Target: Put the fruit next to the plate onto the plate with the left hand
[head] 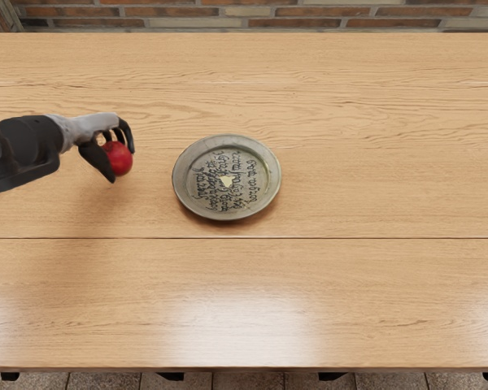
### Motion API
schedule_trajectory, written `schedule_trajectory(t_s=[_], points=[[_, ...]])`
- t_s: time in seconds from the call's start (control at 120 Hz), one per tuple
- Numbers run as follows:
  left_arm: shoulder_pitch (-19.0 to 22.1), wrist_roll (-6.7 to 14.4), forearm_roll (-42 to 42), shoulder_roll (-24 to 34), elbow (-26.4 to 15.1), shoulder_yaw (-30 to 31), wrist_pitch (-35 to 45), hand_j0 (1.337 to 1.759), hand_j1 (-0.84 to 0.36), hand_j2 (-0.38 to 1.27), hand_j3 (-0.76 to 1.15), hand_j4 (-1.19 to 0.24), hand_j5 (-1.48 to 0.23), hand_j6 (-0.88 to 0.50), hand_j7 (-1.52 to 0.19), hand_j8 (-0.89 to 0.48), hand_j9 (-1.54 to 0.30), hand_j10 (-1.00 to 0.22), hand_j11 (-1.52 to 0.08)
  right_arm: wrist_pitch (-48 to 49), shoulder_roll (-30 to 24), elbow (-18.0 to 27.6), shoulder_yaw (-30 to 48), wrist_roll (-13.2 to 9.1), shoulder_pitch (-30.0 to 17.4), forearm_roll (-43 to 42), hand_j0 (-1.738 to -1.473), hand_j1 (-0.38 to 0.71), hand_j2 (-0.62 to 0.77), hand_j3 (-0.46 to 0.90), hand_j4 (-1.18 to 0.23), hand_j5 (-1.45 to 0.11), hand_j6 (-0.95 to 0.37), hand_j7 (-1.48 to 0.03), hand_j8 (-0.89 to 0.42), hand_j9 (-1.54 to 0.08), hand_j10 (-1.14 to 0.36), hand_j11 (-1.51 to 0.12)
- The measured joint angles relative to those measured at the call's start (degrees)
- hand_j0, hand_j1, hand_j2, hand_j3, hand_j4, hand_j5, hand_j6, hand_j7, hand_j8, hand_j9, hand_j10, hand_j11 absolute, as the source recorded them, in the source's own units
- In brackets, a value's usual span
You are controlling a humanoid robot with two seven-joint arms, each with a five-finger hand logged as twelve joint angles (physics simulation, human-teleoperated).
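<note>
Left hand (104, 140) clamped on small round red fruit (120, 159), left of round grey-green metal plate (272, 175).
Arm enters from the left edge; dark fingers (124, 130) curl over the fruit's top, thumb under its near side. Fruit is near the plate, clearly apart from it and not on it. Cannot tell if the fruit touches the light wooden table (350, 284). Plate centre shows dark engraved script.
</note>
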Motion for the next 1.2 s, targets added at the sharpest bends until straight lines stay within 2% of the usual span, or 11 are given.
schedule_trajectory(t_s=[0.183, 0.3, 0.333, 0.4, 0.7, 0.808, 0.892, 0.983, 1.075, 1.2], points=[[-5.23, 0.01, -12.45, -0.73, -0.01, -3.94, -0.31, 1.648, -0.35, 0.37, 0.0, -0.45, -1.11, -0.26, -1.09, -0.29, -1.09, -0.78, -1.09, 0.0, 0.0, 0.01, 0.0, 0.0, 0.0, 0.0, -1.658, -0.33, 0.0, 0.0, -0.01, -0.02, -0.01, -0.02, -0.01, -0.02, -0.01, -0.02], [-5.92, 0.01, -19.15, -2.81, 0.09, -4.71, -0.47, 1.648, -0.36, 0.43, 0.0, -0.46, -1.12, -0.27, -1.08, -0.29, -1.09, -0.77, -1.08, -0.01, 0.0, 0.0, 0.0, 0.0, 0.0, 0.0, -1.658, -0.33, 0.0, 0.0, -0.01, -0.02, -0.01, -0.02, -0.01, -0.02, -0.01, -0.02], [-5.77, 0.01, -20.34, -3.34, 0.16, -5.25, -0.52, 1.648, -0.31, 0.3, 0.0, -0.47, -1.12, -0.27, -1.09, -0.29, -1.09, -0.77, -1.08, 0.0, 0.0, 0.0, 0.0, 0.0, 0.0, 0.0, -1.658, -0.33, 0.0, 0.0, -0.01, -0.02, -0.01, -0.02, -0.01, -0.02, -0.01, -0.02], [-5.83, 0.01, -22.32, -4.44, 0.3, -6.14, -0.55, 1.649, -0.33, 0.36, 0.0, -0.49, -1.11, -0.28, -1.09, -0.3, -1.1, -0.77, -1.08, -0.02, 0.0, -0.01, 0.0, 0.0, 0.0, 0.0, -1.658, -0.33, 0.0, 0.0, -0.01, -0.02, -0.01, -0.02, -0.01, -0.02, -0.01, -0.02], [-4.97, 0.03, -24.18, -9.31, 2.38, -7.47, -0.44, 1.647, -0.38, 0.47, 0.0, -0.46, -1.16, -0.27, -1.09, -0.27, -1.11, -0.75, -1.09, -0.02, 0.0, -0.03, 0.0, 0.0, 0.0, 0.0, -1.658, -0.33, 0.0, 0.0, -0.01, -0.02, -0.01, -0.02, -0.01, -0.02, -0.01, -0.02], [-3.2, 0.03, -24.11, -9.59, 3.47, -7.17, -0.34, 1.646, -0.37, 0.44, 0.0, -0.48, -1.16, -0.28, -1.09, -0.27, -1.11, -0.76, -1.1, -0.01, 0.0, -0.04, 0.0, 0.0, 0.0, 0.0, -1.658, -0.33, 0.0, 0.0, -0.01, -0.02, -0.01, -0.02, -0.01, -0.02, -0.01, -0.02], [-1.33, 0.03, -24.06, -9.75, 4.45, -6.98, -0.46, 1.646, -0.38, 0.47, 0.0, -0.47, -1.17, -0.26, -1.09, -0.27, -1.11, -0.75, -1.1, -0.01, 0.0, -0.03, 0.0, 0.0, 0.0, 0.0, -1.658, -0.33, 0.0, 0.0, -0.01, -0.02, -0.01, -0.02, -0.01, -0.02, -0.01, -0.02], [-1.35, 0.02, -23.56, -11.48, 5.4, -6.88, -0.48, 1.646, -0.4, 0.5, 0.0, -0.46, -1.18, -0.25, -1.1, -0.26, -1.11, -0.73, -1.1, -0.01, 0.0, -0.04, 0.0, 0.0, 0.0, 0.0, -1.658, -0.33, 0.0, 0.0, -0.01, -0.02, -0.01, -0.02, -0.01, -0.02, -0.01, -0.02], [-1.35, 0.03, -23.29, -14.49, 7.78, -6.27, -0.53, 1.646, -0.41, 0.51, 0.0, -0.45, -1.21, -0.23, -1.12, -0.25, -1.12, -0.72, -1.12, -0.03, 0.0, -0.04, 0.0, 0.0, 0.0, 0.0, -1.658, -0.33, 0.0, 0.0, -0.01, -0.02, -0.01, -0.02, -0.01, -0.02, -0.01, -0.02], [-1.2, 0.04, -23.09, -15.27, 11.29, -5.06, -0.56, 1.645, -0.42, 0.51, 0.0, -0.43, -1.23, -0.22, -1.13, -0.24, -1.13, -0.71, -1.13, -0.02, 0.0, -0.06, 0.0, 0.0, 0.0, -0.01, -1.658, -0.33, 0.0, 0.0, -0.01, -0.02, -0.01, -0.02, -0.01, -0.02, -0.01, -0.02]])
